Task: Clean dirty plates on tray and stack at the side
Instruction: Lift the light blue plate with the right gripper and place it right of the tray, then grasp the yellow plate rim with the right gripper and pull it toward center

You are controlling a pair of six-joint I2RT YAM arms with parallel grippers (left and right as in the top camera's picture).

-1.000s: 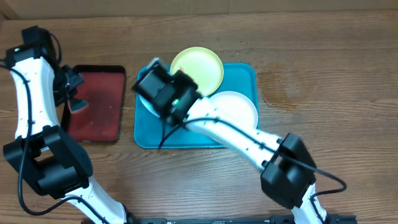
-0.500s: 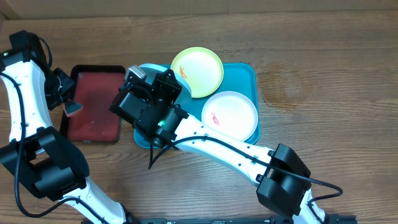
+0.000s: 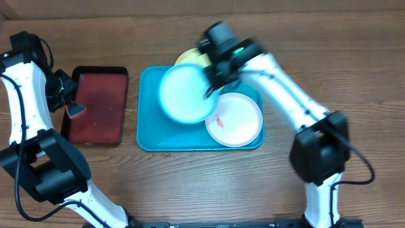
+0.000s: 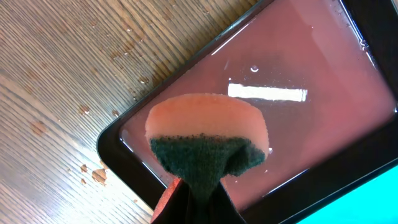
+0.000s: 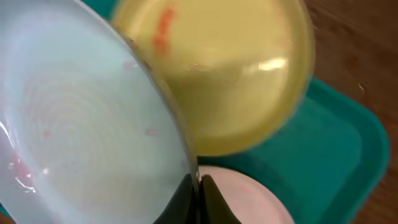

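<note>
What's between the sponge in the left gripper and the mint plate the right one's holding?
Overhead view: the dark-red tray, a narrow bare strip of tabletop, then the blue tray at its left edge. Nothing else lies between sponge and plate.

White arms [image 3: 22,95], black joints [image 3: 319,152], thin black cables [image 3: 16,190], dark right pincer [image 5: 198,186].

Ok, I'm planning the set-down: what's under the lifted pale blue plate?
Under the pale blue plate lie the turquoise tray and part of the yellow-green plate; the tray floor it covers is hidden.
</note>
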